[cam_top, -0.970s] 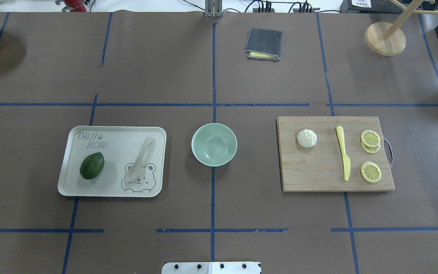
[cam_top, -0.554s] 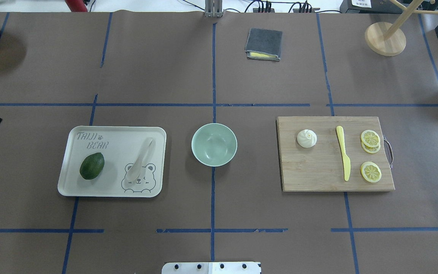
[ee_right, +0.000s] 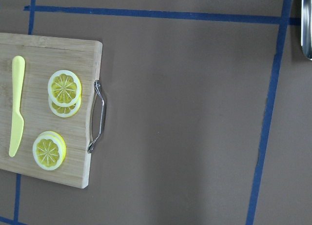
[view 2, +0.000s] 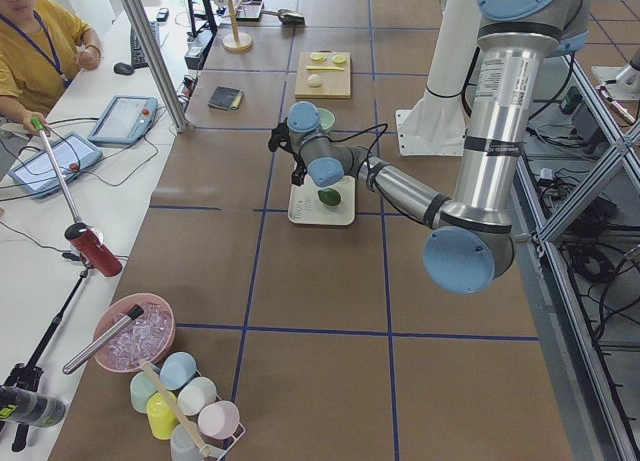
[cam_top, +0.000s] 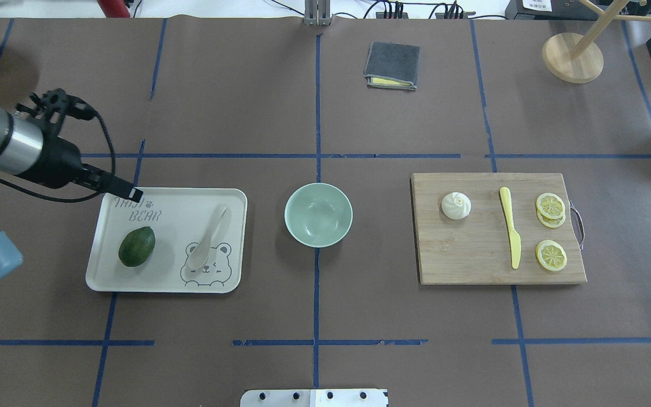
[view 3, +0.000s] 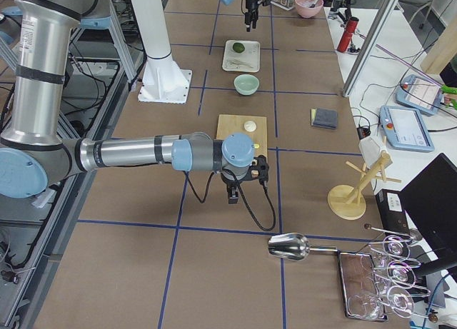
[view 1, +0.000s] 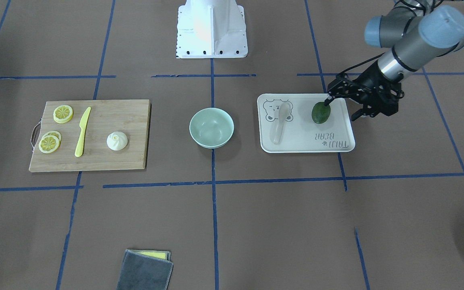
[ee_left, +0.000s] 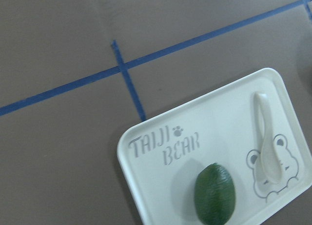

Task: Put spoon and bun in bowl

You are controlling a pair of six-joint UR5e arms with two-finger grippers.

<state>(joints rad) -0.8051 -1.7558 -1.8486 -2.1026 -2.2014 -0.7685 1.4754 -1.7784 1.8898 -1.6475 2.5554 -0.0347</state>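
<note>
- The spoon (cam_top: 208, 237) is lying flat on the bear-print tray (cam_top: 173, 203), at 9 o'clock from the bowl in the overhead view. Its scoop is pointing to 7 o'clock and its stubby handle to 1 o'clock, so the handle end is sitting nearer the bowl.
- The bun (cam_top: 456, 205) is resting pleats-up on the wooden cutting board (cam_top: 472, 254), at 3 o'clock from the bowl. It is standing well apart from the other things on the board.
- The bowl (cam_top: 303, 226) is standing upright and empty on the tabletop between tray and board. That is probably meant to give each arm its own item and a short carry to the middle.
- A dark green oval fruit (cam_top: 137, 246) is sharing the tray, at 9 o'clock from the spoon and apart from it.
- A yellow plastic knife (cam_top: 510, 226) and lemon slices (cam_top: 550, 206) are lying at 3 o'clock from the bun.
- The left tool (view 1: 340, 109) is hovering over the tray's 10 o'clock corner with its fingers spread and nothing between them. Judging by this pose, it is lining up for the spoon, which is lying further toward 4 o'clock.
- The right tool (view 3: 233, 195) is hanging beyond the board's handle end, at about 3 o'clock from the lemon slices. It is spread open.
</note>
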